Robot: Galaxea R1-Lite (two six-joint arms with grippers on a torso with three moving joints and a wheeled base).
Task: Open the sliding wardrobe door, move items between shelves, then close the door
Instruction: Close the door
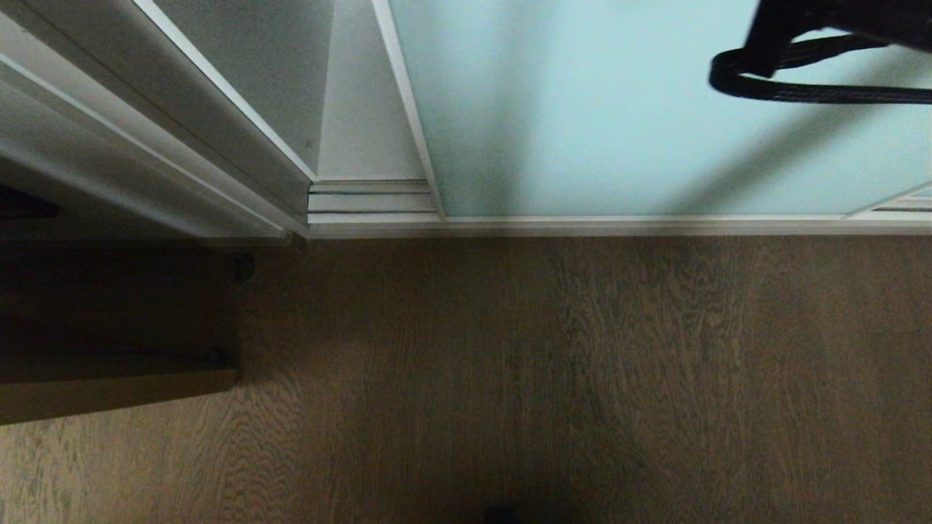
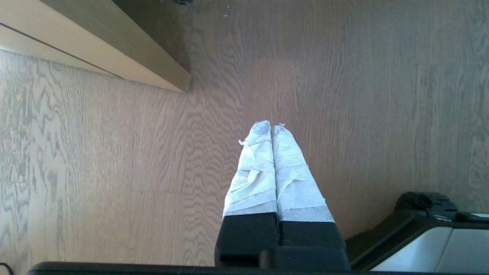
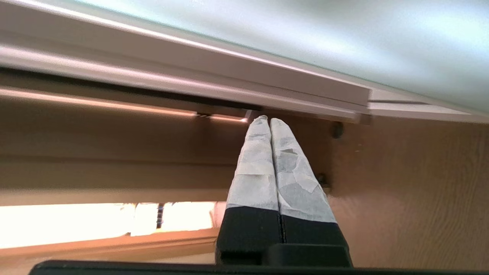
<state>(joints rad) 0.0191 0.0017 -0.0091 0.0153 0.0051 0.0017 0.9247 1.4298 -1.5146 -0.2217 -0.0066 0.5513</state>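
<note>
The sliding wardrobe door (image 1: 619, 109) is a pale aqua frosted glass panel in a slim white frame, standing above the wood floor; its glass also shows in the right wrist view (image 3: 344, 34). Part of my black right arm (image 1: 823, 22) and its looped cable reach in front of the door at the upper right. My right gripper (image 3: 269, 120) is shut and empty, low down, pointing past the door's left edge toward brown wooden furniture. My left gripper (image 2: 271, 126) is shut and empty, hanging over bare floor. The items and the shelves are out of view.
A short strip of ridged floor track (image 1: 371, 200) shows between the door's left edge and the white-grey side wall panel (image 1: 247, 73). Brown wooden furniture (image 1: 109, 378) stands left of the wardrobe, its edge (image 2: 114, 46) near the left arm. My base (image 2: 428, 236) is close by.
</note>
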